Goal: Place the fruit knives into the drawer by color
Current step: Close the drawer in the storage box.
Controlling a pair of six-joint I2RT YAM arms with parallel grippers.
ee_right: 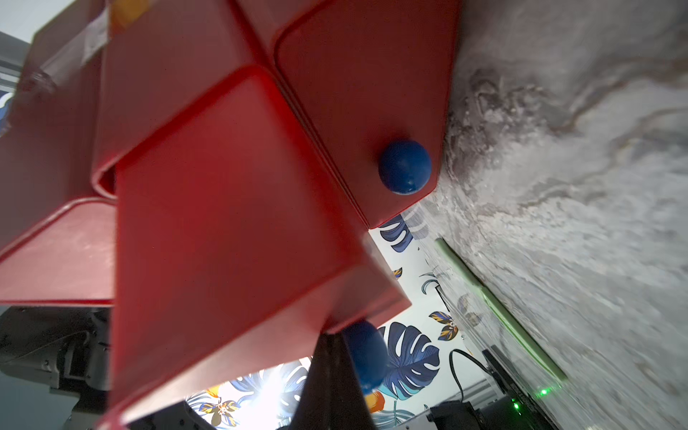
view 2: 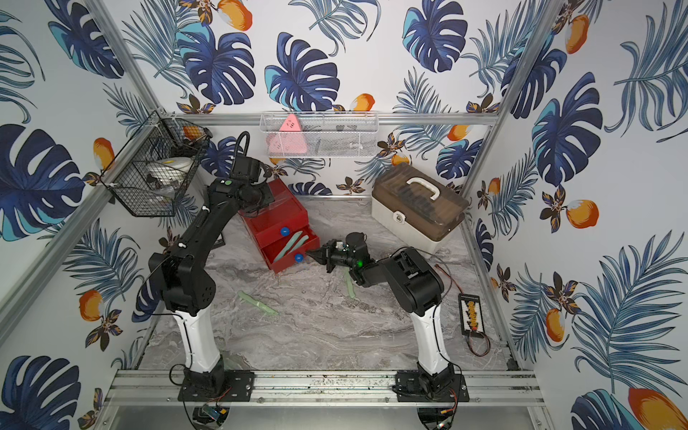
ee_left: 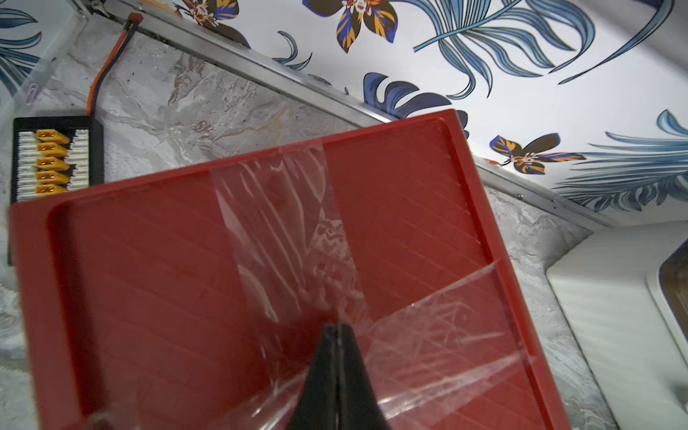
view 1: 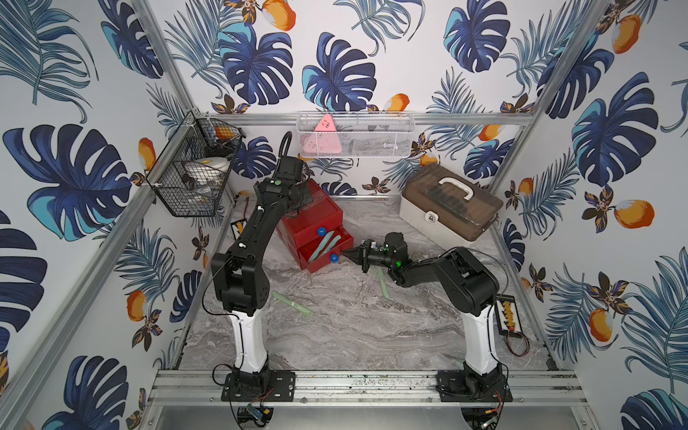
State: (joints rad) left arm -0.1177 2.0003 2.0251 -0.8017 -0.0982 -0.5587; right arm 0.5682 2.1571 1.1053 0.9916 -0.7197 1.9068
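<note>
Currently catalogued, by view.

**Top views:**
- The drawer chest (view 1: 320, 214) is red and sits at the back left of the marble table (view 1: 353, 327).
- Its middle drawer (view 1: 320, 265) stands open, with two teal knives (view 1: 321, 245) lying inside.
- One green knife (view 1: 292, 302) lies on the table near the left arm, and a second green knife (view 1: 383, 286) lies partly under the right arm.
- The right gripper (view 1: 345, 254) has its jaws together, with its tip just beside the open drawer's blue knob (view 1: 334, 257).
- No pink knives are in sight.

**Left wrist view:**
- The left gripper (ee_left: 337, 329) has its jaws together, and its tip is set on the chest's taped top, apparently touching.

**Right wrist view:**
- The closed tip lies alongside the knob. Contact cannot be told.
- The bottom drawer is shut.

**Handling note (a judgement):**
- The step in hand is most likely pushing the middle drawer shut.
- Press on the flat front beside the knob, not on the round knob, where a closed tip would slip off.
- Push straight along the drawer's slide, and slowly.
- Let the left tip bear down on the top so the light chest neither skids nor turns.
- The green knives go in afterwards.
</note>
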